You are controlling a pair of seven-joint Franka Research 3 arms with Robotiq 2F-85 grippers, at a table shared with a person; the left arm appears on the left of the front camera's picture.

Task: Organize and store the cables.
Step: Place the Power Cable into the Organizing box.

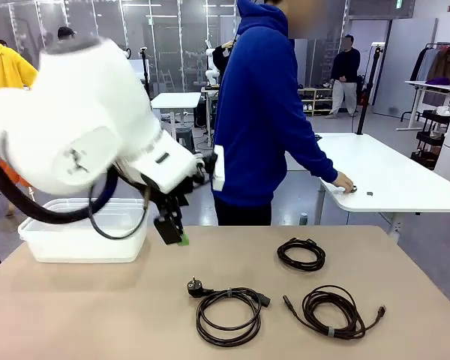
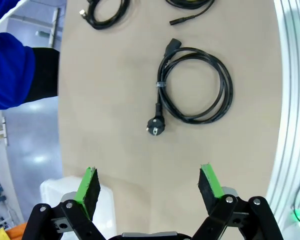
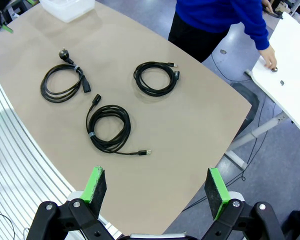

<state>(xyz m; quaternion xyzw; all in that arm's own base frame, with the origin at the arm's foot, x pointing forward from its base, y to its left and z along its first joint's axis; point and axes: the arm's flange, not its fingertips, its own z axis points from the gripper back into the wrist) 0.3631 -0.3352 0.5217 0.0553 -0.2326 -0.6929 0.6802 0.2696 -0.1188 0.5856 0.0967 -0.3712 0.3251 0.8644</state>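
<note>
Three coiled black cables (image 2: pixel 159 85) lie apart on the tan counter (image 1: pixel 97 315): a small coil (image 1: pixel 301 266) at centre right, a banded power cable (image 1: pixel 227 294) at lower centre, and a thinner coil (image 1: pixel 330 330) at lower right. A clear bin (image 1: pixel 60 244) sits at far left. Our left tool (image 1: pixel 174 232) hangs wide and empty just beside the bin, and our right tool (image 3: pixel 157 186) is equally wide, high above. We judge the cables light and floppy, best pinched where the strands bunch at the band.

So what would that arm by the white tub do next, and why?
Probably the left gripper should move toward the cable with the round plug and come down over its coil. Its jaws stand open and empty, that cable lies nearest it, and the white bin stands close by.
</note>
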